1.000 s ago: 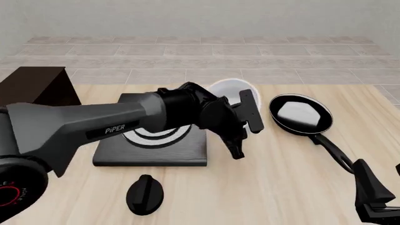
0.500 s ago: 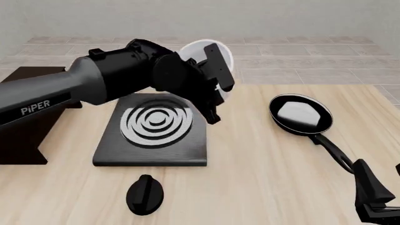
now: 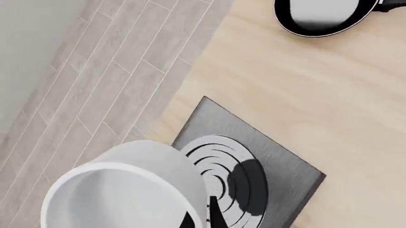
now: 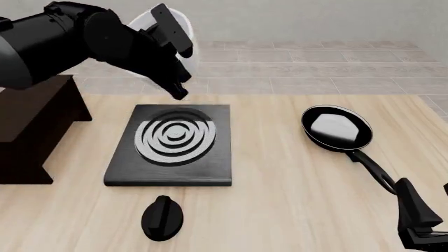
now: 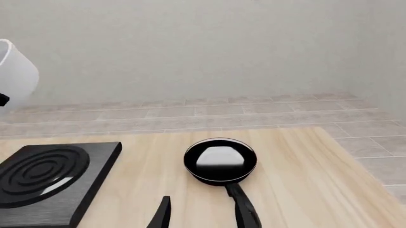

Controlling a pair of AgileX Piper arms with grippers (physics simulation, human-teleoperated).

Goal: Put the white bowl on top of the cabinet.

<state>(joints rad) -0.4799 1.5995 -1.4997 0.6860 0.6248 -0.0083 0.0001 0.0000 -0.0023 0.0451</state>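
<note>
White bowl (image 4: 183, 31) hangs high over the stove plate (image 4: 171, 144), pinched by the left gripper (image 4: 175, 63). Next, carry it toward nine o'clock, above the cabinet (image 4: 31, 126), then lower it.

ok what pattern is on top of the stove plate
White concentric rings on the flat black stove plate, clearest in the front view.

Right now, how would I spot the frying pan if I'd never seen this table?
Start at the square black stove plate with white rings. To its right lies the black frying pan, handle pointing toward the arms' side. Only it has a white shine inside.
</note>
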